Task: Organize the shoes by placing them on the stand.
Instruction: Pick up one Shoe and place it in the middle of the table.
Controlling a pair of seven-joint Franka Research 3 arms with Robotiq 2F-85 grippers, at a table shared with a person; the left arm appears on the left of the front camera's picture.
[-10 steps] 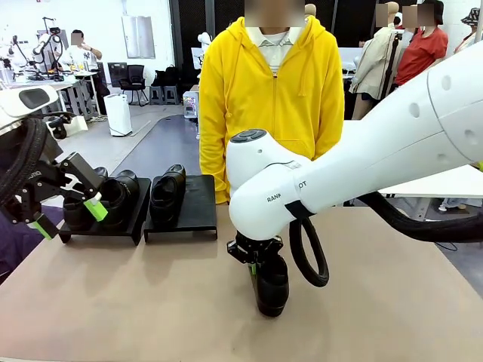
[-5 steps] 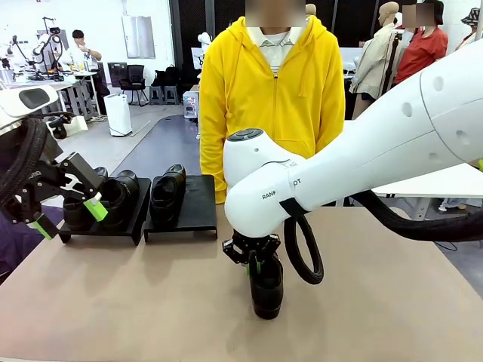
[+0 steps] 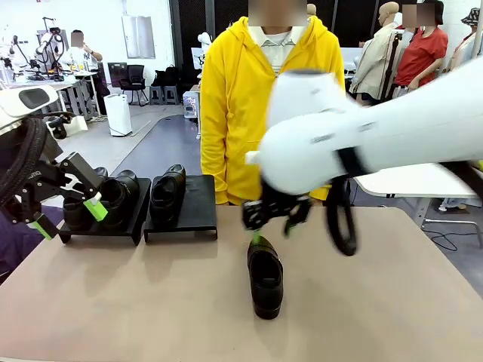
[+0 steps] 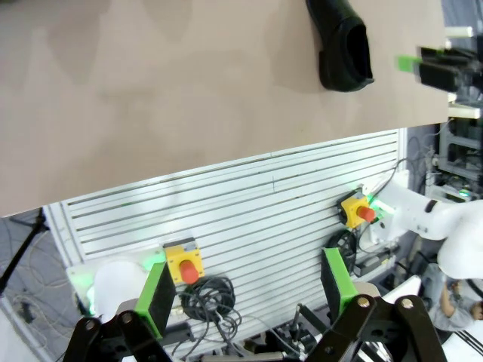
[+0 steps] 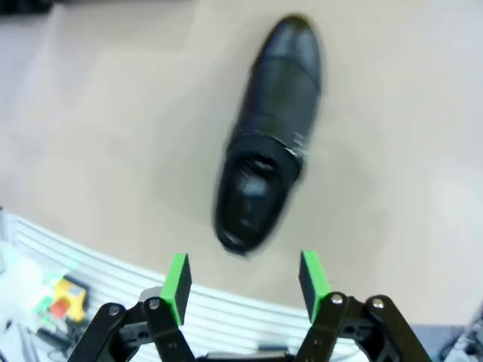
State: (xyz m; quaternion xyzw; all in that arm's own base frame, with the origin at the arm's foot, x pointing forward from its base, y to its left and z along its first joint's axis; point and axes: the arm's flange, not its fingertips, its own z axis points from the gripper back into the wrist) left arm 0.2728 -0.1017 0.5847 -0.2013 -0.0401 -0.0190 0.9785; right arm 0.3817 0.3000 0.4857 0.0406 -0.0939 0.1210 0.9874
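Observation:
One black glossy shoe [image 3: 266,277] lies alone on the brown table, toe away from me. My right gripper [image 3: 270,228] hangs open well above it, holding nothing. The right wrist view looks down on that shoe [image 5: 268,136] beyond the spread green pads, right gripper [image 5: 245,283]. Two more shoes [image 3: 119,197] sit on the left black stand [image 3: 102,232], and a third shoe [image 3: 166,192] sits on the right stand [image 3: 198,200]. My left gripper [image 3: 69,219] hovers open in front of the left stand. In the left wrist view the left gripper [image 4: 247,290] is open, with the lone shoe [image 4: 343,49] far off.
A person in a yellow hoodie [image 3: 272,98] stands at the far edge, hands out of sight. My right arm [image 3: 377,143] crosses the right half of the picture with a black cable loop [image 3: 343,219]. Bare tabletop [image 3: 136,302] spreads around the lone shoe.
My right gripper opened, let go of the shoe and rose up and away from it. The shoe stays flat on the table. My left arm has not moved.

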